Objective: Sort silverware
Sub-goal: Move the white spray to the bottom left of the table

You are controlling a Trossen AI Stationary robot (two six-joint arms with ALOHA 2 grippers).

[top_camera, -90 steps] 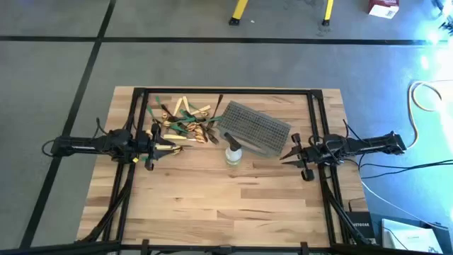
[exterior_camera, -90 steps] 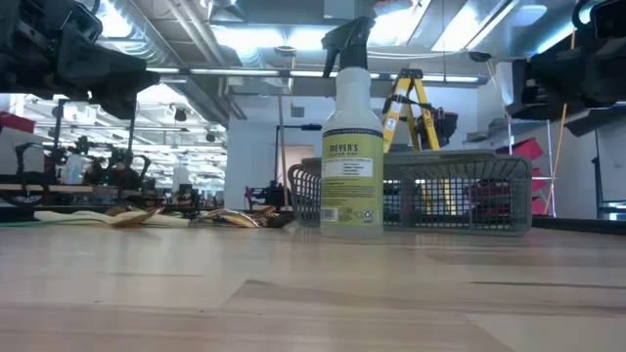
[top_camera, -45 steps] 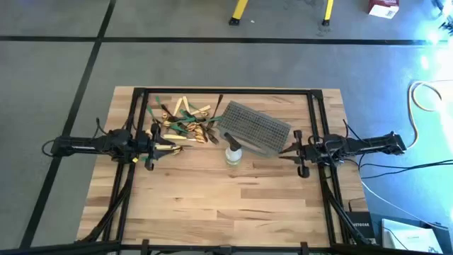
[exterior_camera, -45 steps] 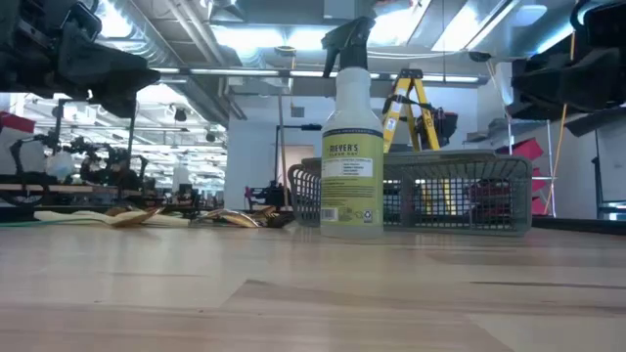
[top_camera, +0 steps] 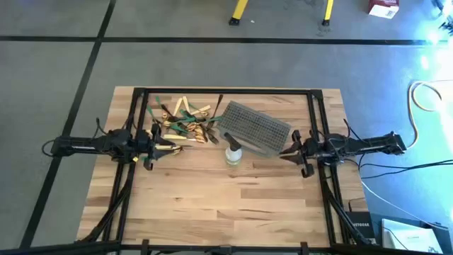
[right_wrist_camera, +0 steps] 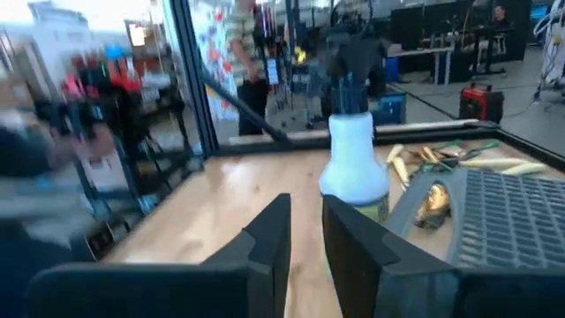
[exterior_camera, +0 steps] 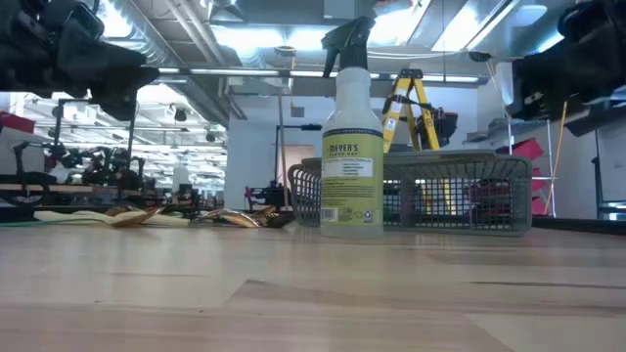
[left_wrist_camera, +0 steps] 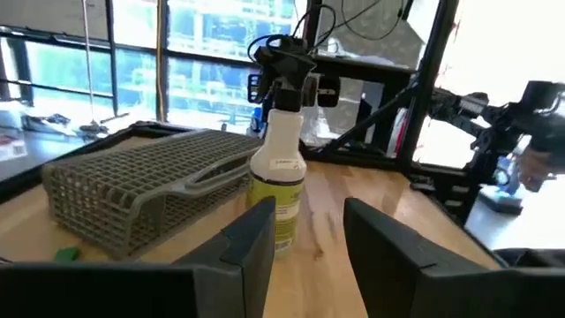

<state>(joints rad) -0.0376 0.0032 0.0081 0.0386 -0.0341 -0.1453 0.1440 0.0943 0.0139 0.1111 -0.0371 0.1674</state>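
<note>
The silverware [top_camera: 182,124] lies in a loose pile of tan, black and green pieces on the table's far left part, and shows low in the low view [exterior_camera: 147,217]. My left gripper [top_camera: 154,147] hovers open above the pile's near edge, with nothing between its fingers [left_wrist_camera: 309,252]. My right gripper [top_camera: 287,151] hangs above the table just right of the grey mesh basket [top_camera: 255,127]. Its fingers stand a narrow gap apart [right_wrist_camera: 306,238] and hold nothing. Both grippers are well above the tabletop in the low view.
A clear spray bottle [top_camera: 233,152] with a dark trigger head stands upright in front of the basket, between the two grippers [exterior_camera: 352,137]. The basket lies slantwise right of the pile. Bare wood [top_camera: 226,205] fills the table's near half. Black frame rails [top_camera: 318,113] run along the sides.
My right gripper has drawn its fingers from a wide spread to a narrow gap and has shifted a little toward the table's left edge, nearer the basket and bottle. My left gripper and the objects have stayed put.
</note>
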